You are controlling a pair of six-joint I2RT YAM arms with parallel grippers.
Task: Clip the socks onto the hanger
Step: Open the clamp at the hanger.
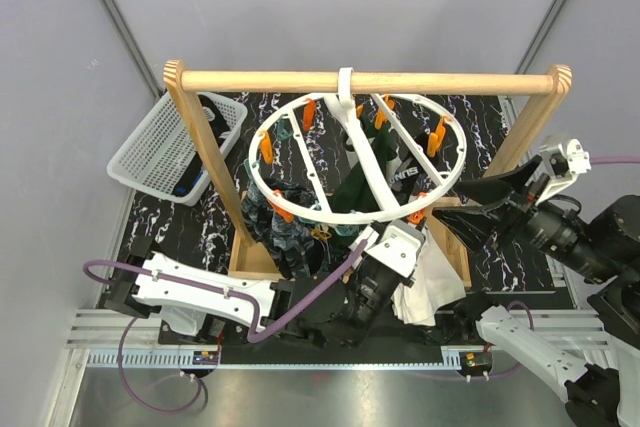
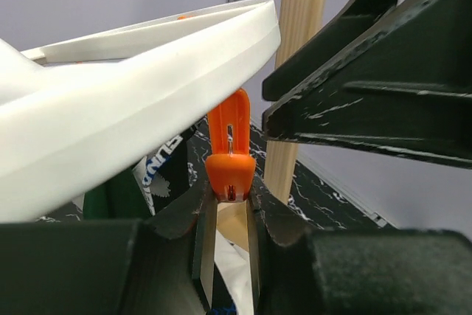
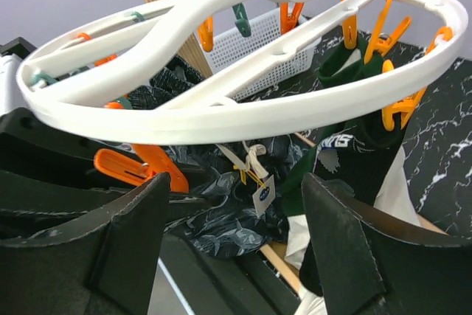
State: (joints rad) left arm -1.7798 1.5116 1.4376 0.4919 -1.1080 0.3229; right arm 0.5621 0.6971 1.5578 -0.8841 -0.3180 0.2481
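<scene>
The white ring hanger (image 1: 355, 209) hangs by its hook from the wooden rail and also fills the right wrist view (image 3: 243, 119). A dark green sock (image 1: 352, 192), a black lettered sock (image 1: 405, 173) and mottled teal-grey socks (image 1: 288, 227) hang under it. They also show in the right wrist view: green (image 3: 343, 71), black (image 3: 354, 164), mottled (image 3: 236, 215). My left gripper (image 1: 413, 219) is at the ring's near right rim. Its jaws (image 2: 230, 201) are shut on an orange peg (image 2: 230, 171). My right gripper (image 1: 462, 212) is open and empty just right of the ring, its jaws (image 3: 236, 186) wide apart below the rim.
The wooden rail frame (image 1: 370, 80) spans the black marbled mat, with posts at both sides. A white mesh basket (image 1: 170, 147) sits at the far left. A white cloth (image 1: 425, 287) lies under the left gripper. A wooden post (image 2: 299, 71) stands right behind the peg.
</scene>
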